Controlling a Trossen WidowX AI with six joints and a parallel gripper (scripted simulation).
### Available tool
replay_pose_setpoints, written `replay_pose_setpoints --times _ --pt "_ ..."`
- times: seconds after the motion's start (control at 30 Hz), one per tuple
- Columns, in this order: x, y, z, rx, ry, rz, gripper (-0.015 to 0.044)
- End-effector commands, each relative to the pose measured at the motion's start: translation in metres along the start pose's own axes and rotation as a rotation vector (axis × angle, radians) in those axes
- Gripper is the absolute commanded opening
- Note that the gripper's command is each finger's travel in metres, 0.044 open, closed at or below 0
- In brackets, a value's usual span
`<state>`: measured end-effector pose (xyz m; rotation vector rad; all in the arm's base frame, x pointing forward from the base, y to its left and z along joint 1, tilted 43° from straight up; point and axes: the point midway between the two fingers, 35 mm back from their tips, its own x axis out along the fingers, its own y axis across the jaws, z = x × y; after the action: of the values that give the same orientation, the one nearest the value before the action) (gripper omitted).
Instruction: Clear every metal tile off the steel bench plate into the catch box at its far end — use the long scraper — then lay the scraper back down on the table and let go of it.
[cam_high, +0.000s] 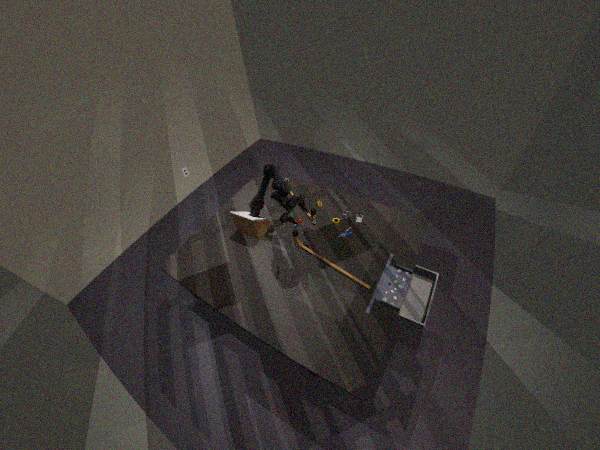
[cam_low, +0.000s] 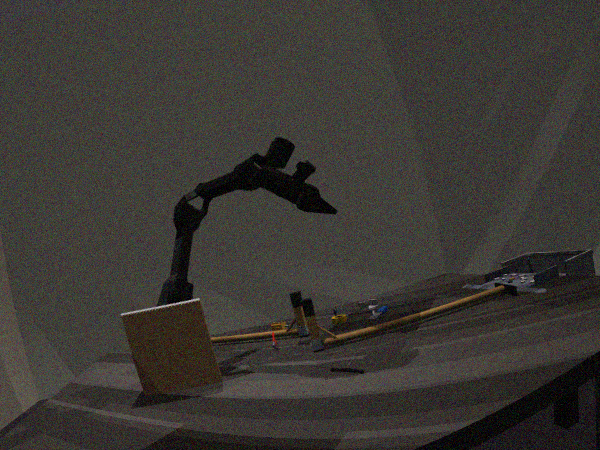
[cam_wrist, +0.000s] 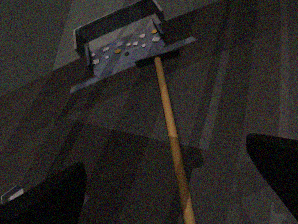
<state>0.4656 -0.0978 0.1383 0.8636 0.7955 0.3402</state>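
Observation:
The long scraper's wooden handle (cam_high: 332, 265) (cam_low: 417, 317) (cam_wrist: 171, 125) slants across the table, its near end by the upright posts. Its dark head (cam_low: 510, 289) (cam_wrist: 145, 63) lies at the near edge of the steel bench plate (cam_high: 384, 287) (cam_wrist: 106, 69). Several small metal tiles, pale and yellowish, are spread on the plate; two yellowish tiles stand out. The catch box (cam_high: 436, 287) (cam_low: 580, 263) adjoins the plate's far end; I cannot make out tiles in it. My gripper (cam_low: 335, 212) (cam_wrist: 166, 157) is open and empty, high above the table and clear of the handle.
A wooden block (cam_high: 251, 228) (cam_low: 172, 350) stands near the arm's base. Two black-topped posts (cam_low: 312, 325) stand by the handle's near end. A second wooden handle (cam_low: 250, 336) lies behind the block. A yellow object (cam_high: 336, 220) (cam_low: 339, 318) and a blue one (cam_high: 347, 233) (cam_low: 382, 310) lie beyond the scraper.

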Motion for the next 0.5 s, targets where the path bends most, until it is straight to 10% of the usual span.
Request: replay_pose_setpoints --times 0.0,0.47 --pt "-0.013 0.003 0.0 -0.006 -0.03 0.009 0.044" --pt "-0.061 0.008 -0.006 -0.043 -0.144 0.027 0.044"
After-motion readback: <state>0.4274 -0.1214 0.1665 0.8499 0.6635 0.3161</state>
